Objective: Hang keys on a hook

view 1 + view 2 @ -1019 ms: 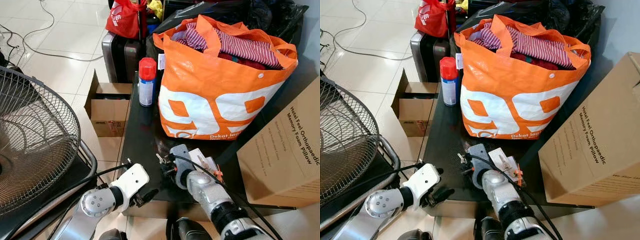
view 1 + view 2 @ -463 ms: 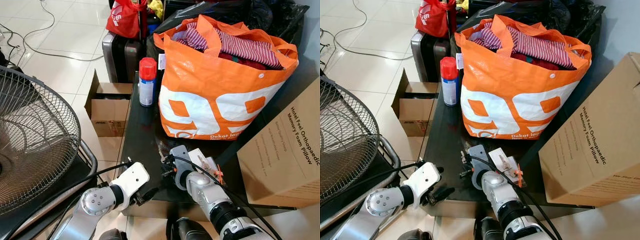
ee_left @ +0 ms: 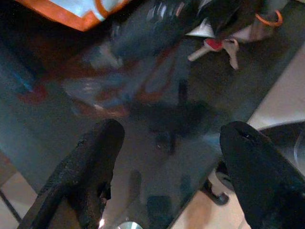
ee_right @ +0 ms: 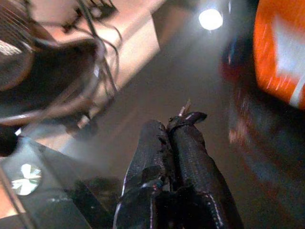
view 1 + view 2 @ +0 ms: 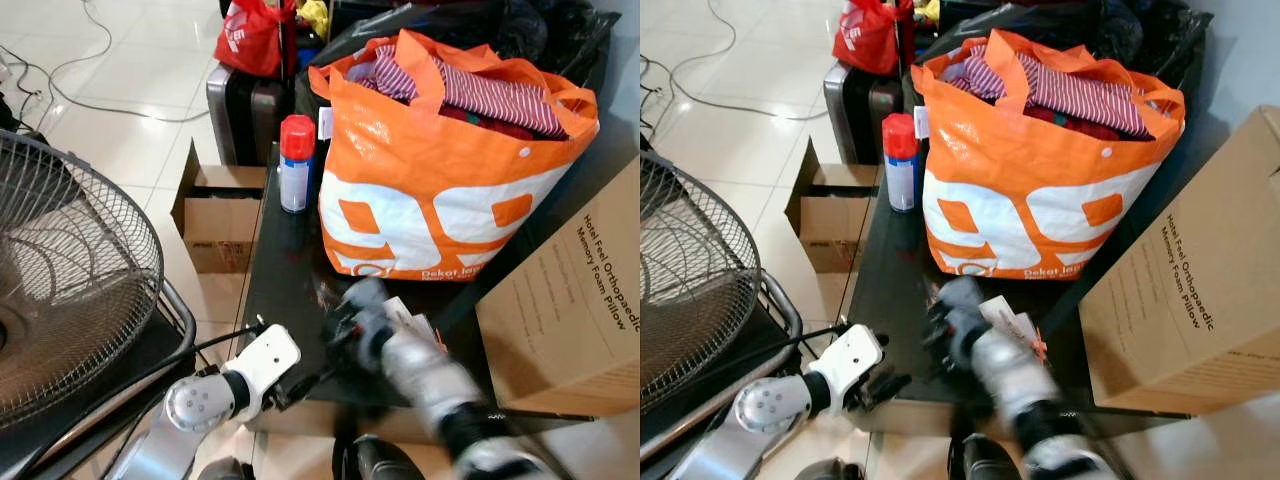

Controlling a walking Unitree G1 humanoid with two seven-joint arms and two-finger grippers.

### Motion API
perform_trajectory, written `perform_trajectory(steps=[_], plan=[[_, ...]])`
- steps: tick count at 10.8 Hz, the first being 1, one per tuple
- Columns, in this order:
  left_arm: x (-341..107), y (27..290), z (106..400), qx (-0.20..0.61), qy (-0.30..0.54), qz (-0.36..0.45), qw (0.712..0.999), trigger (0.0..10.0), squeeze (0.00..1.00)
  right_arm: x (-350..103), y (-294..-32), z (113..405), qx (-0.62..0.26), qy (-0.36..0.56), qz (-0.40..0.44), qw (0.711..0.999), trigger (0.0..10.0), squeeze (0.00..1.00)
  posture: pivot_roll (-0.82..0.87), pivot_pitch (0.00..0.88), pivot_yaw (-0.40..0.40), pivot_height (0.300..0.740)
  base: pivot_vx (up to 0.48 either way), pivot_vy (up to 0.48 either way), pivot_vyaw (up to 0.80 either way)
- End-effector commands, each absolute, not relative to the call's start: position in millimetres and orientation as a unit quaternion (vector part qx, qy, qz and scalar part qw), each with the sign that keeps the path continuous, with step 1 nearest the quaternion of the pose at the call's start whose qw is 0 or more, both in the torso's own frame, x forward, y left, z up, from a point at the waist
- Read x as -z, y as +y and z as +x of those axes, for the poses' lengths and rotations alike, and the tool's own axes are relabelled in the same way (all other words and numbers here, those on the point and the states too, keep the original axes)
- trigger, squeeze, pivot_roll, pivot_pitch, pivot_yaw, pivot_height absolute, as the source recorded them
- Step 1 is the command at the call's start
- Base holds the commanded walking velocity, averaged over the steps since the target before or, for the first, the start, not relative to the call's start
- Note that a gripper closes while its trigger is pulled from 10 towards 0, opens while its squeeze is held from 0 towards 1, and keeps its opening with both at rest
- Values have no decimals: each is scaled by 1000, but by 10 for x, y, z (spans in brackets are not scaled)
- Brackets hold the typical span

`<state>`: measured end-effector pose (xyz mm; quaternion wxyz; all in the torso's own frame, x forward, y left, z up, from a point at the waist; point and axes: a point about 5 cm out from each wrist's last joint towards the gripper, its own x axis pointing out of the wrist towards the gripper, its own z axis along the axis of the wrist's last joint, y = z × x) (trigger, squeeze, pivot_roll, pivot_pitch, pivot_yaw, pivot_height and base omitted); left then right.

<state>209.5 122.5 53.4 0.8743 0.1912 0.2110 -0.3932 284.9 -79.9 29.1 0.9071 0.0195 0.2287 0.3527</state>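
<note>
The right hand point(image 4: 178, 129) is squeezed shut on the keys point(image 4: 185, 109) just above the dark tabletop point(image 5: 285, 270), the left hand point(image 3: 169, 157) waits wide open, and hanging is not done yet.

— What colours does the shopping bag point(image 5: 440, 190) show?
— Orange with white lettering; the cloth point(image 5: 490, 95) inside is red-and-white striped.
— And the spray can point(image 5: 294, 165)?
— White body, red cap.

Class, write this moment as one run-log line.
right gripper: shut on small metal key, above black glass table | left gripper: open, at table's near edge | orange shopping bag: on table
</note>
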Motion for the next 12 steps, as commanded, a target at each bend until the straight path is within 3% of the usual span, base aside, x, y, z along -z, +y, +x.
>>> perform_trajectory(steps=[1,3,6,9,10,11,12], plan=[[-495,1225,2074,382,207,183,882,10000,0,-380,-851,2831,-375,211,35,902,0,0,23,62,-84,740,0,0,0],[-470,1235,2087,347,181,154,907,10000,0,-597,-1015,2821,-391,164,49,904,0,0,11,0,-86,740,0,0,0],[-435,1315,2066,229,120,74,963,10000,0,-996,-1243,2695,-373,73,55,923,0,0,2,0,-86,740,0,0,0],[-394,1376,2014,175,107,74,976,10000,0,-1227,-1409,2600,-328,35,48,943,0,0,5,0,-99,740,0,0,0],[-390,1390,1998,158,100,75,980,10000,0,-1243,-1431,2598,-312,33,39,949,2902,0,8,0,-104,740,0,0,0],[-748,1532,2210,135,70,90,984,10000,0,-1242,-1467,2603,-279,34,23,959,10000,0,15,0,-112,740,0,0,0],[-1020,1623,2337,118,35,96,988,10000,0,-1221,-1501,2626,-243,38,-1,969,10000,0,22,0,-120,740,0,0,0]])
